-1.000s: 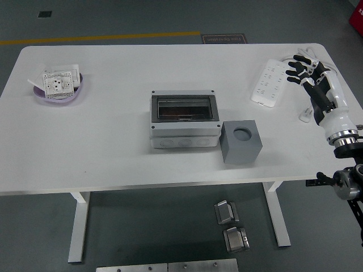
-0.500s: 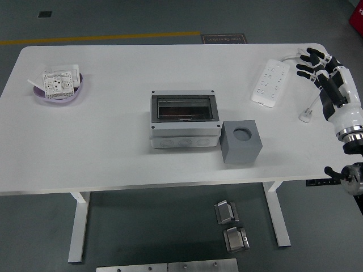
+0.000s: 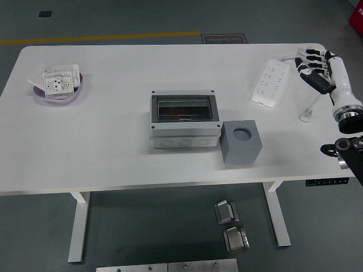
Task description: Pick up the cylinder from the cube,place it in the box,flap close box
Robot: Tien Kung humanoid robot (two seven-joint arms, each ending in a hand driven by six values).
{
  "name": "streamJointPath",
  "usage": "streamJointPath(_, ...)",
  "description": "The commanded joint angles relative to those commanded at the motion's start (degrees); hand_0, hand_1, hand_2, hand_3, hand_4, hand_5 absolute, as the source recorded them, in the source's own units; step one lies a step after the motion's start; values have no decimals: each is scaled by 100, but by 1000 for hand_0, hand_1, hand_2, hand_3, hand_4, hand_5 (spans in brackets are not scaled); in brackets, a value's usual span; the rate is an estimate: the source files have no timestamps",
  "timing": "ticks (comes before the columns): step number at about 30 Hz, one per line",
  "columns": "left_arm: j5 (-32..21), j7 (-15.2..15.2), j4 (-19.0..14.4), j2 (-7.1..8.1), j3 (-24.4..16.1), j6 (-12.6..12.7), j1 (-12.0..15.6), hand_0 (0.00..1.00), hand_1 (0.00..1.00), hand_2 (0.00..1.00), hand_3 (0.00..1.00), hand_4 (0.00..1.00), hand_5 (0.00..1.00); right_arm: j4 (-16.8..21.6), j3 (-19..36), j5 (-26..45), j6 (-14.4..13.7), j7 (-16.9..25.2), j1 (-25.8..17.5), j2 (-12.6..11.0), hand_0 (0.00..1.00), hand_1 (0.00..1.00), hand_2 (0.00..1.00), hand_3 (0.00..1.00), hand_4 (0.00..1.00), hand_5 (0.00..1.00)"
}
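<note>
The right hand [image 3: 316, 67] hovers empty at the white bench's [image 3: 113, 141] far right corner, fingers loosely spread. No cylinder shows; the grey cube's [image 3: 241, 143] round socket near the front edge looks empty. Reaching accurately means descending straight over that socket, beside the grey flap-lidded box [image 3: 184, 120].

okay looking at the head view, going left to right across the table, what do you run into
Purple dish of white socket plates → grey box with its clear flap → grey cube with a round hole on top → white power strip → the robot's right hand, fingers spread, holding nothing.
</note>
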Motion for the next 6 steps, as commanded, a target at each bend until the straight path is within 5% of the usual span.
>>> streamJointPath(6,-135,-2,54,-35,159,1,-50,621,626,594,682,710,268,-691,-389,-1300,109,-211,268,-88,753,693,726,809,720,548)
